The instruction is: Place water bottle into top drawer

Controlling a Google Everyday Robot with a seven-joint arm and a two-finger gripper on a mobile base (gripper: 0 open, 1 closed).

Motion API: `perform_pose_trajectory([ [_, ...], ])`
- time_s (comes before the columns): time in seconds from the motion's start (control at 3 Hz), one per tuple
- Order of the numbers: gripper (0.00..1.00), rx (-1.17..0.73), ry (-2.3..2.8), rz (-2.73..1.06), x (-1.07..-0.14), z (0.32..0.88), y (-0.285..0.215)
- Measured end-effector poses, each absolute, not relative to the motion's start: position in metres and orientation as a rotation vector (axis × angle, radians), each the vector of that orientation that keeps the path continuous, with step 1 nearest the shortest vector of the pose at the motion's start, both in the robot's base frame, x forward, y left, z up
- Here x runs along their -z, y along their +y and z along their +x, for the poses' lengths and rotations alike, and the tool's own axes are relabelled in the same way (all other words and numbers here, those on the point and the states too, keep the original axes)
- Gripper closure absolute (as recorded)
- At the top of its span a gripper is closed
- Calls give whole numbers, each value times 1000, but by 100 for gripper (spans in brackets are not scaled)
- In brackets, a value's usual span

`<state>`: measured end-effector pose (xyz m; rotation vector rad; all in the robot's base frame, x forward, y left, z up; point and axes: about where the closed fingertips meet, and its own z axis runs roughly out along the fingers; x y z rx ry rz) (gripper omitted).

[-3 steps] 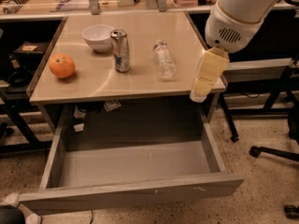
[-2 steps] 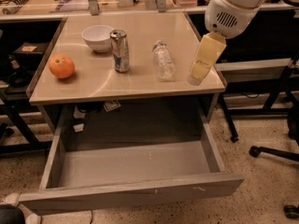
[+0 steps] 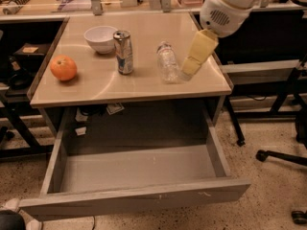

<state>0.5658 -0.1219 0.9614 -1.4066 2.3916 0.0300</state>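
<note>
The water bottle (image 3: 168, 61) is a small clear plastic bottle lying on its side on the beige tabletop (image 3: 144, 85), right of centre, with its cap end pointing away. My gripper (image 3: 188, 71) is pale yellow and hangs from the white arm (image 3: 223, 8). Its tip is well above the table, just right of the bottle's near end. I cannot tell whether it touches the bottle. The top drawer (image 3: 134, 200) is pulled wide open below the table's front edge, and its grey inside holds a few small items at the back left.
A silver-and-blue can (image 3: 123, 51) stands left of the bottle. A white bowl (image 3: 100, 37) is behind the can and an orange (image 3: 63, 67) lies at the far left. Black chair legs (image 3: 283, 155) stand on the floor at the right, with cluttered desks behind.
The gripper has moved left from near the table's right edge towards the bottle. The bottle, can, bowl, orange and drawer have not moved.
</note>
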Motion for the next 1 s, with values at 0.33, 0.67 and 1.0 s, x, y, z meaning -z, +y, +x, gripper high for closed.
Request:
perform_pose_trajectory([
  [0.33,0,-94,2408,-1326,-958,598,-104],
  [0.67,0,-134,2420,-1251,-959,640,-85],
  [1.0,0,-134,2420,-1251,-959,640,-84],
])
